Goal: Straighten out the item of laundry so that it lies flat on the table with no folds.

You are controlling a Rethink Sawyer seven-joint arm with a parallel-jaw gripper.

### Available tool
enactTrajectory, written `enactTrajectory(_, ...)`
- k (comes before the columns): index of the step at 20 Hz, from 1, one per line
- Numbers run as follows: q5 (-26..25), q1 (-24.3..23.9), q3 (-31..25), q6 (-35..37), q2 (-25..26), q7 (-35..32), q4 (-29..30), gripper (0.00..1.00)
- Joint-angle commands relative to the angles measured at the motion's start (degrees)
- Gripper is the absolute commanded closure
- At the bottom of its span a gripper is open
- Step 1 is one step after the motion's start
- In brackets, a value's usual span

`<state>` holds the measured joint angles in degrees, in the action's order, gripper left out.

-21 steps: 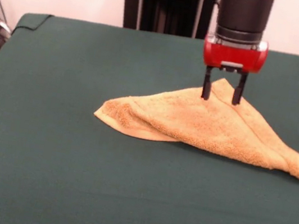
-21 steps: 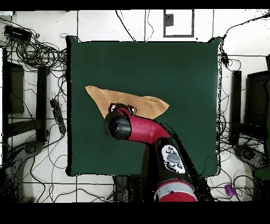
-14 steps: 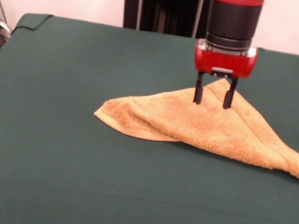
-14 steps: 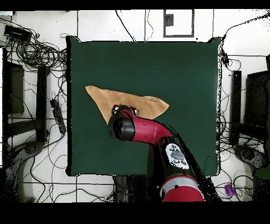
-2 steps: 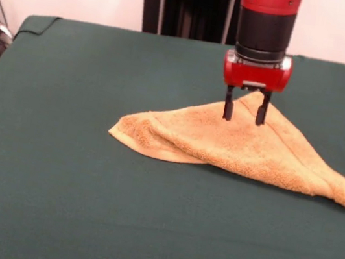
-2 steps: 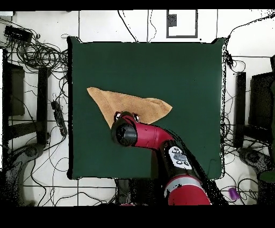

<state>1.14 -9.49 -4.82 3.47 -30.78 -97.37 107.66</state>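
The red-and-black hand [image 5: 244, 116], its fingers spread, is hovering over the far peak of the orange-tan terry towel [image 5: 241, 150] lying folded right of centre on the dark green cloth table [image 5: 54, 170]. Closing there is risking pinching both layers, keeping the fold.

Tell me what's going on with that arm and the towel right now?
Gripper open, fingers straddling towel's far peak. Towel folded into a triangle, not flat. Table: nothing in the way.
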Motion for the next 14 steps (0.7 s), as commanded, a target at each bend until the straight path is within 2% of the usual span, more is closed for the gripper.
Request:
enactTrajectory(1, 0.27, 2.22, -5.38, -3.00, 2.70, -12.02, 4.67, 0.00)
enactTrajectory(14, 1.63, 2.94, -5.60, -4.48, 3.53, -13.27, 5.65, 0.00)
